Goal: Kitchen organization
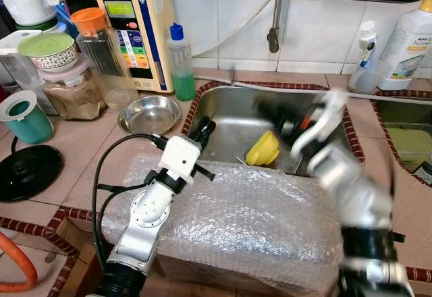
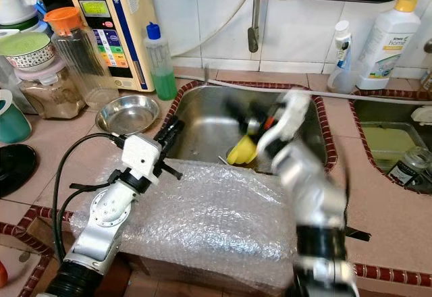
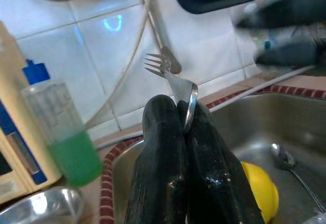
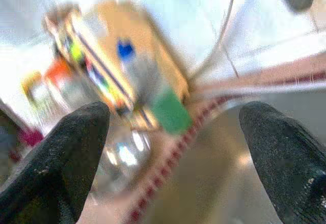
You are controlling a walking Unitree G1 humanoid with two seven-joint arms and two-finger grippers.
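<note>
Left gripper (image 3: 186, 119) closed tight on thin silver metal fork (image 3: 173, 79): handle pinched between the two black fingertips, neck and tines projecting beyond the tips, tilted up toward white tiled wall (image 3: 97, 46). Seen from the head, left gripper (image 1: 204, 129) poised over near-left rim of stainless steel sink (image 1: 233, 111), silver forearm held above bubble-wrapped block (image 1: 263, 223) on the counter edge. Right gripper (image 1: 291, 123) blurred, above sink interior; in its wrist view, the two black fingers (image 4: 56, 158) spread wide apart, nothing between them. Below, in the basin: yellow rounded plastic cup (image 1: 263, 150) lying on its side, and a metal spoon (image 3: 288, 160) on the sink bottom just beside it. Left of sink on tiled counter: shallow steel bowl (image 1: 149, 113); behind it, clear bottle of green liquid with blue cap (image 1: 181, 64) and cream water-purifier unit with coloured buttons (image 1: 135, 27). Farther left: orange-lidded clear jar (image 1: 101, 54), teal mug (image 1: 25, 116), black round lid (image 1: 27, 170). Right of sink: white detergent bottle with yellow cap (image 1: 410, 40).
</note>
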